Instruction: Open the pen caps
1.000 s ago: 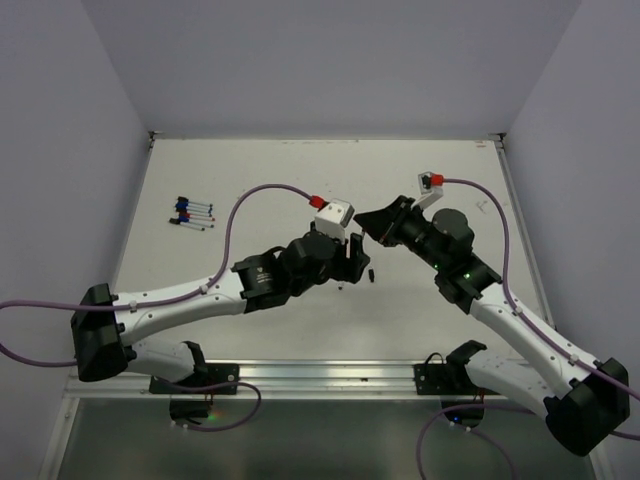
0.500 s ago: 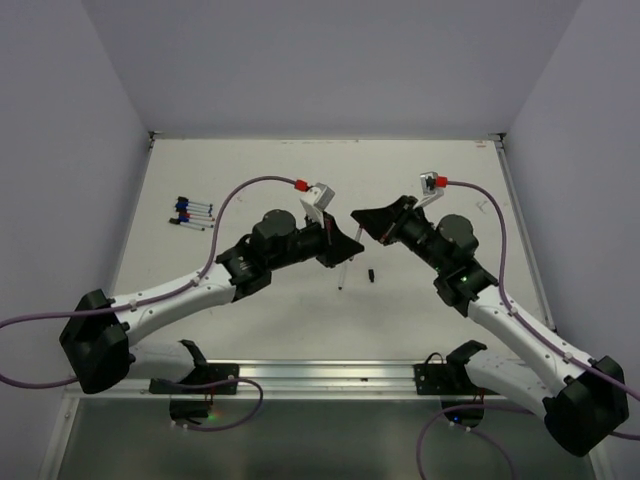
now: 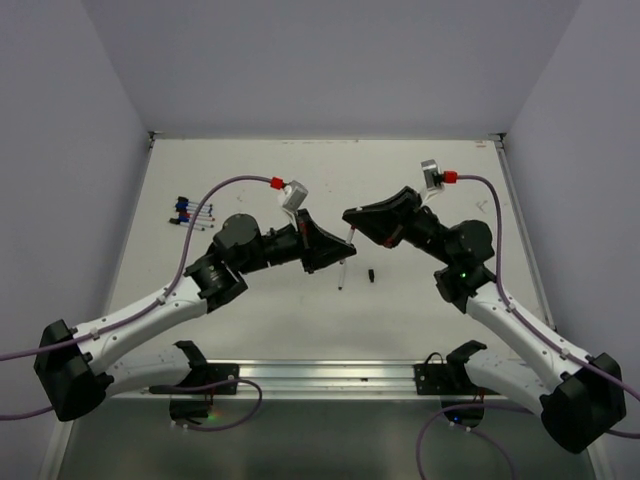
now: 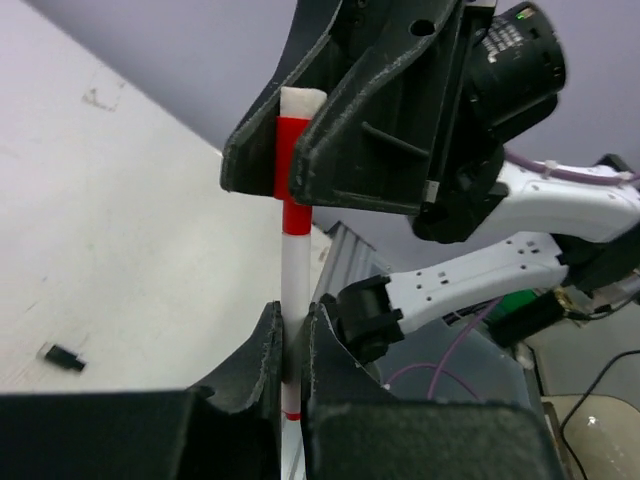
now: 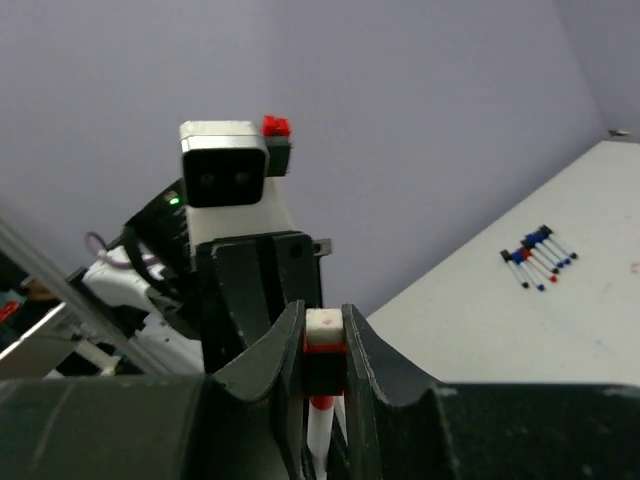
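L tool (image 4: 292,330) clenched on pen (image 4: 294,262), R tool (image 5: 324,335) clenched on its red cap (image 4: 289,165); off-axis pull could bend pen or slip grip.

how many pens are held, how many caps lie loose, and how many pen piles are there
red-capped pen, held: 1
loose black cap: 1
pile of pens: 1, its pens too small to count
total: 3

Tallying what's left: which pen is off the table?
The white pen with the red cap: left hand grips its barrel, right hand its cap; most other pens lie bunched on the table.
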Robot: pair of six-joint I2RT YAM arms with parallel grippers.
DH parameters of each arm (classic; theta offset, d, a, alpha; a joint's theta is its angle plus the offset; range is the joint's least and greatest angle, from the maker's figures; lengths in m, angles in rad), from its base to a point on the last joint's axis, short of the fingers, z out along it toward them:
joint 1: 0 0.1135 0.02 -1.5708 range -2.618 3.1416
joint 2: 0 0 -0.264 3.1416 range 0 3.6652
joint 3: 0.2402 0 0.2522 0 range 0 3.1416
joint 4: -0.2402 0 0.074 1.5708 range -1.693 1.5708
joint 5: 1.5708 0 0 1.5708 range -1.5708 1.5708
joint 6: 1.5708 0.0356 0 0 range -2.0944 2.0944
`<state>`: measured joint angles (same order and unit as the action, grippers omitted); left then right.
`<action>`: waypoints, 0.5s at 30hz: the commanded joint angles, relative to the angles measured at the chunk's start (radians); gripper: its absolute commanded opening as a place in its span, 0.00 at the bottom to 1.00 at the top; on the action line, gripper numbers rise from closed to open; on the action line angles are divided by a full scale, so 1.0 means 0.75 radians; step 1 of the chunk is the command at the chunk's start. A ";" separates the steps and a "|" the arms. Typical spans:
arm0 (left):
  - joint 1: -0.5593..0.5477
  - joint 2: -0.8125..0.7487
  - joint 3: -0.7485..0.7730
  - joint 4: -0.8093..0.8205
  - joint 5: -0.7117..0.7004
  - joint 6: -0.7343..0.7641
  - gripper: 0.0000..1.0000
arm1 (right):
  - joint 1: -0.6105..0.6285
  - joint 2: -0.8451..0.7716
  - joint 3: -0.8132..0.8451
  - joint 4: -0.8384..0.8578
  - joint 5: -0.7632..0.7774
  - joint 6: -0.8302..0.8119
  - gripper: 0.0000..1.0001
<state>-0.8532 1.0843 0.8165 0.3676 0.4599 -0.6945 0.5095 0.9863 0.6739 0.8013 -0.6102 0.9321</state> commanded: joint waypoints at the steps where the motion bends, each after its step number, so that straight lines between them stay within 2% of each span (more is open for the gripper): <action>1: -0.012 -0.051 0.138 -0.330 -0.332 0.044 0.00 | -0.039 -0.041 0.048 -0.323 0.242 -0.224 0.00; 2: -0.016 -0.047 0.169 -0.569 -0.483 0.048 0.00 | -0.027 -0.057 0.081 -0.520 0.407 -0.263 0.00; 3: -0.032 -0.027 0.242 -0.695 -0.685 0.051 0.00 | -0.025 -0.071 0.110 -0.628 0.481 -0.342 0.00; 4: -0.136 -0.008 0.275 -0.798 -1.122 0.028 0.00 | 0.008 -0.076 0.134 -0.700 0.565 -0.377 0.00; 5: -0.203 0.022 0.314 -0.985 -1.301 -0.006 0.00 | 0.040 -0.076 0.201 -0.887 0.671 -0.410 0.00; 6: -0.253 0.106 0.416 -1.109 -1.466 -0.076 0.00 | 0.073 -0.047 0.242 -0.975 0.887 -0.475 0.00; 7: -0.336 0.153 0.459 -1.199 -1.737 -0.194 0.00 | 0.112 -0.025 0.291 -1.063 1.001 -0.500 0.00; 8: -0.378 0.202 0.508 -1.410 -1.853 -0.276 0.00 | 0.185 0.008 0.385 -1.247 1.121 -0.523 0.00; 9: -0.406 0.302 0.596 -1.500 -1.934 -0.343 0.00 | 0.204 0.039 0.422 -1.305 1.242 -0.545 0.00; 11: -0.445 0.401 0.672 -1.616 -2.018 -0.395 0.00 | 0.249 0.084 0.447 -1.363 1.345 -0.541 0.00; 12: -0.454 0.480 0.727 -1.631 -2.024 -0.395 0.00 | 0.251 0.096 0.453 -1.381 1.364 -0.529 0.00; 15: -0.517 0.514 0.726 -1.583 -2.029 -0.330 0.00 | 0.251 0.147 0.480 -1.445 1.431 -0.535 0.00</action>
<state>-1.2297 1.4654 1.3552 -0.5465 -0.7547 -0.8803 0.7265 1.0924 0.9939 -0.1413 0.1535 0.6510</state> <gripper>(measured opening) 0.050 0.204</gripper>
